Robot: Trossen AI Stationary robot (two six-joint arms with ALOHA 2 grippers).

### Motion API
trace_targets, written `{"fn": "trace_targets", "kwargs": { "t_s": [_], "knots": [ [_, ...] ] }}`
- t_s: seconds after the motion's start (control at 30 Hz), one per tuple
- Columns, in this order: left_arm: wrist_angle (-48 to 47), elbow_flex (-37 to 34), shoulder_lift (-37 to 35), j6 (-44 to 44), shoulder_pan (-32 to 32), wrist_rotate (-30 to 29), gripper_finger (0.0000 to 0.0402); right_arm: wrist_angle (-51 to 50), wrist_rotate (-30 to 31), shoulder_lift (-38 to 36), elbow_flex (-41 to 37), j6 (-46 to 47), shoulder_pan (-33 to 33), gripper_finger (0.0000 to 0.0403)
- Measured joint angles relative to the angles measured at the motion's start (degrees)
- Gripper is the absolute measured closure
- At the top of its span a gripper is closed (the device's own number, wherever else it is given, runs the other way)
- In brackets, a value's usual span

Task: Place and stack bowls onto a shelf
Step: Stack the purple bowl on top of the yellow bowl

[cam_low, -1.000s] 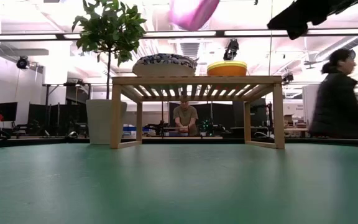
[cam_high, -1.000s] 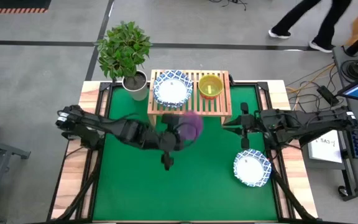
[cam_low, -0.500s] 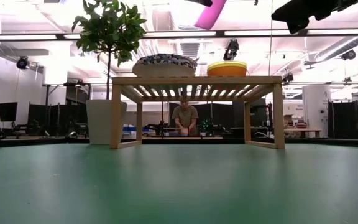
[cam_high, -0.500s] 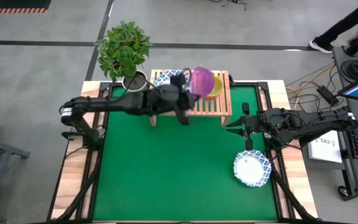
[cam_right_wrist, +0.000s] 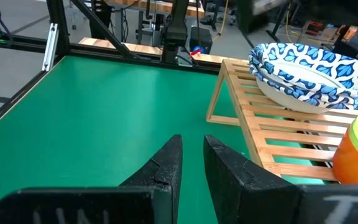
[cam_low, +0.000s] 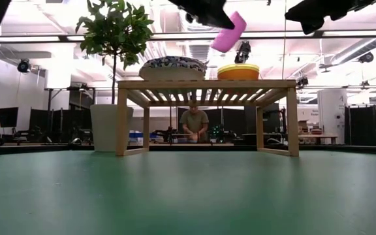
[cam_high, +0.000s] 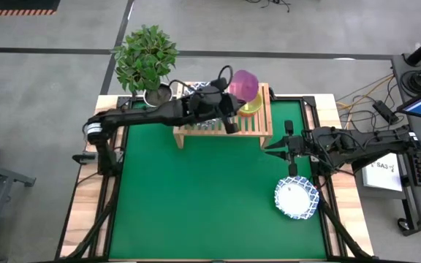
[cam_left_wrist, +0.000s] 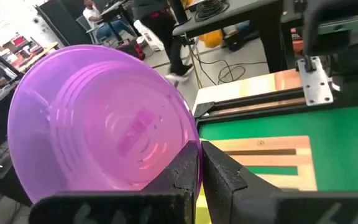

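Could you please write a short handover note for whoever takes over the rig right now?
Left hand: shut on the purple bowl, held tilted in the air above the yellow bowl on the shelf.
Right hand: holds nothing, fingers a little apart, waiting over the mat on its own side.
Done: stacked blue-rimmed bowls and the yellow bowl sit on the shelf.
Left: set the purple bowl down, probably into the yellow one; shelve the blue-rimmed bowl near the right arm.
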Motion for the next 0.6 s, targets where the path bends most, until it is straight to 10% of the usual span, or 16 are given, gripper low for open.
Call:
{"fn": "trace_targets", "kwargs": {
  "t_s": [0.6],
  "knots": [
    [-24.20,24.35,16.39,-2.60,0.69,-2.58,0.0401,-0.16,0.00,0.00,0.00,-0.52,0.00,0.0346]
  ]
}}
